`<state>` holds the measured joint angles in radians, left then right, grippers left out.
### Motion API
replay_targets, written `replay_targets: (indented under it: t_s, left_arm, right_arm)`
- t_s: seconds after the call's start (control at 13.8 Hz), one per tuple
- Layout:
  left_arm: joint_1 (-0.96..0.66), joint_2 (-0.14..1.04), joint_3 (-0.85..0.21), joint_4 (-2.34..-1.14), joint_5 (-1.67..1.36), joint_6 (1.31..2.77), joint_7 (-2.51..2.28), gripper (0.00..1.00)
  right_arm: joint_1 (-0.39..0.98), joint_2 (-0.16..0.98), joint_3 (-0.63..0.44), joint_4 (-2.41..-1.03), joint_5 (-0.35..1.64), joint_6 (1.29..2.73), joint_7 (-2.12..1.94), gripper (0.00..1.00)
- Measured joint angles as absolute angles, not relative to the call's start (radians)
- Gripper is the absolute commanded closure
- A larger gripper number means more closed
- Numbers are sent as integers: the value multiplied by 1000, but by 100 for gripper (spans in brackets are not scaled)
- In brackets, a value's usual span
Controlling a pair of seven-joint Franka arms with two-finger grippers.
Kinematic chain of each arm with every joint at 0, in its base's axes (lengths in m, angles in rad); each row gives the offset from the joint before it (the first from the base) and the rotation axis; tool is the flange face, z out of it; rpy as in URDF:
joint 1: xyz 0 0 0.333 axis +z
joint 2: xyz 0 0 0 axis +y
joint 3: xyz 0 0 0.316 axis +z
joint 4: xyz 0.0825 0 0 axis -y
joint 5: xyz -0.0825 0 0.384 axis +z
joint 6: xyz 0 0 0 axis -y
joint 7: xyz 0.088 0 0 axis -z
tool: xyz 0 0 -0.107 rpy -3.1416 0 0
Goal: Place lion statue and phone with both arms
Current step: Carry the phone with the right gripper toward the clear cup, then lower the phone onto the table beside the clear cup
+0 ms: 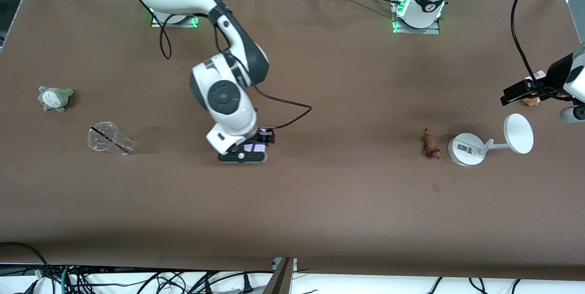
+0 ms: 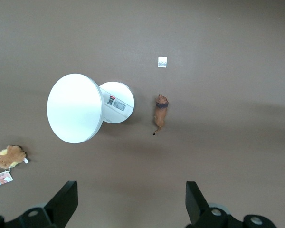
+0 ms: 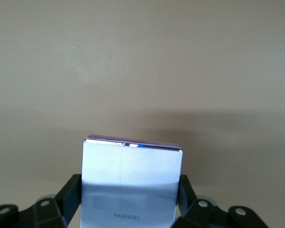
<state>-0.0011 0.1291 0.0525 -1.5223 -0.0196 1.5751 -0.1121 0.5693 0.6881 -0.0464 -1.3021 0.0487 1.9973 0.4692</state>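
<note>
Matte brown table: right end effector [image 3: 132, 209] clamps the flat, glossy phone [image 3: 132, 178]; left end effector [image 2: 132, 202] gapes, empty, over it.

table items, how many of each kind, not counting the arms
plush toys: 2, grey-green plush and brown plush
animal figurines: 1, lion statue
phones: 1, phone
clear cups: 1, cup
white stands: 1, stand
total: 6

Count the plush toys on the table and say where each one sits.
2. The grey-green plush lies at the right arm's end of the table, farther from the front camera than the clear cup. The brown plush lies at the left arm's end, partly hidden in the front view.
</note>
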Motion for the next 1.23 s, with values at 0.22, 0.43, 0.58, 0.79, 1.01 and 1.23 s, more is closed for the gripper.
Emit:
replay_targets:
  t_s: [0.22,0.43,0.58,0.79,1.01,1.23]
  left_arm:
    - [-1,129,53,-1522,-20,1575,-112,0]
    - [-1,130,53,-1522,-20,1575,-112,0]
    - [-1,130,53,-1522,-20,1575,-112,0]
    - [-1,130,53,-1522,-20,1575,-112,0]
    - [-1,130,53,-1522,-20,1574,-112,0]
    - [-1,130,53,-1522,-20,1574,-112,0]
  right_arm:
    - [483,575,-57,-1435,54,1981,293,70]
    - [443,474,-115,-1573,58,1982,141,69]
    - [442,442,-162,-1628,60,1987,72,69]
    - [442,436,-221,-1684,61,2035,6,69]
    - [441,436,-280,-1779,73,2151,-59,69]
    - [439,435,-308,-1872,144,2244,-81,69]
